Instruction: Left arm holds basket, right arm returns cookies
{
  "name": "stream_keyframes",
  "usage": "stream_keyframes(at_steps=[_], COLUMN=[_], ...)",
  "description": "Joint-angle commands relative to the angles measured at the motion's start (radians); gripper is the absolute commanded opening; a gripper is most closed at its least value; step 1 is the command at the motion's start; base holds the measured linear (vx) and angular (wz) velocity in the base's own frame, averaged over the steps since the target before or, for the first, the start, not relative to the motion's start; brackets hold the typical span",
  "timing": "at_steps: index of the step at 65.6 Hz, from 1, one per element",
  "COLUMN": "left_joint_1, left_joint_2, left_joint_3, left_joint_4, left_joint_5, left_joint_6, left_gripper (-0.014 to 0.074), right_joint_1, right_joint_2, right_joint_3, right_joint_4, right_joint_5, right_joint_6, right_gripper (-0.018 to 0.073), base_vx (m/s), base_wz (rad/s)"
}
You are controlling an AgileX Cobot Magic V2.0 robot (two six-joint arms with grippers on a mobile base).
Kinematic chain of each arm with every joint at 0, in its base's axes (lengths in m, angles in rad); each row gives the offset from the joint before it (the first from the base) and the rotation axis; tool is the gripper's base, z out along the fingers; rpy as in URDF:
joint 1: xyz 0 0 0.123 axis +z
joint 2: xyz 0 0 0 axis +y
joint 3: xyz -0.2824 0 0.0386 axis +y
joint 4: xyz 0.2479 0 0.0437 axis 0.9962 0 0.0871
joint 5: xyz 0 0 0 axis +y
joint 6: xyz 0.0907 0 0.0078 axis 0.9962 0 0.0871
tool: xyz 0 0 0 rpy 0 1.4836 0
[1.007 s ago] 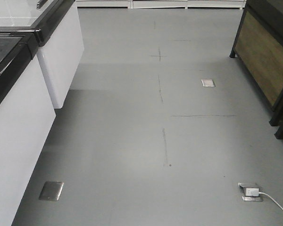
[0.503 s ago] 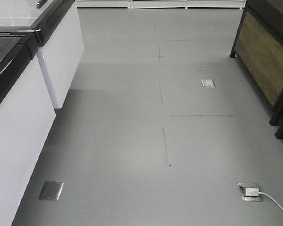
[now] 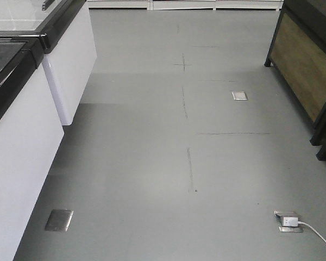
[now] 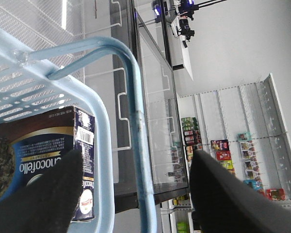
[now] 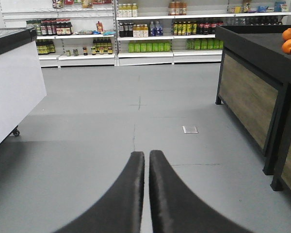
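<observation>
In the left wrist view the light blue basket (image 4: 19, 92) fills the left side, slotted wall up and a hoop handle (image 4: 136, 121) running down between my left gripper's (image 4: 136, 155) black fingers (image 4: 43, 194). The jaws stand wide apart with the handle between them; no pad presses on the handle. The navy Chocofello cookies (image 4: 39, 141) lie inside the basket, barcode side (image 4: 87, 136) towards the rim. My right gripper (image 5: 146, 154) is shut and empty, with only a thin slit between its fingers, pointing along the grey floor. Neither arm shows in the front view.
A white chest freezer (image 3: 22, 152) with a black rim stands on the left. A black stand with wood panels (image 3: 304, 65) is on the right, with oranges (image 5: 290, 41) on top. A floor socket with a white cable (image 3: 288, 222) and metal floor plates (image 3: 58, 219) lie ahead. Stocked shelves (image 5: 150, 29) line the far wall.
</observation>
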Motion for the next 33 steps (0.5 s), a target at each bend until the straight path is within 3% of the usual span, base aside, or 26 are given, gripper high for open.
stream_keyframes(at_steps=[1, 15, 33], left_joint_1=[-0.010, -0.063, -0.064], left_joint_2=[-0.004, 0.027, 0.063], left_joint_3=[-0.029, -0.029, -0.029], left_joint_4=[-0.023, -0.036, -0.036], left_joint_5=[-0.105, -0.204, -0.243], left_joint_6=[-0.005, -0.005, -0.005], left_gripper=[0.0447, 0.0447, 0.0447], right_joint_1=[0.001, 0.001, 0.001], right_joint_2=[-0.013, -0.013, -0.013], right_joint_3=[0.017, 0.017, 0.017], right_joint_4=[-0.005, -0.005, -0.005], right_joint_5=[-0.071, -0.071, -0.071], right_joint_6=[-0.005, -0.005, -0.005], right_gripper=[-0.0006, -0.0006, -0.0006], base_vx=[0.00, 0.00, 0.00], base_wz=[0.00, 0.00, 0.00])
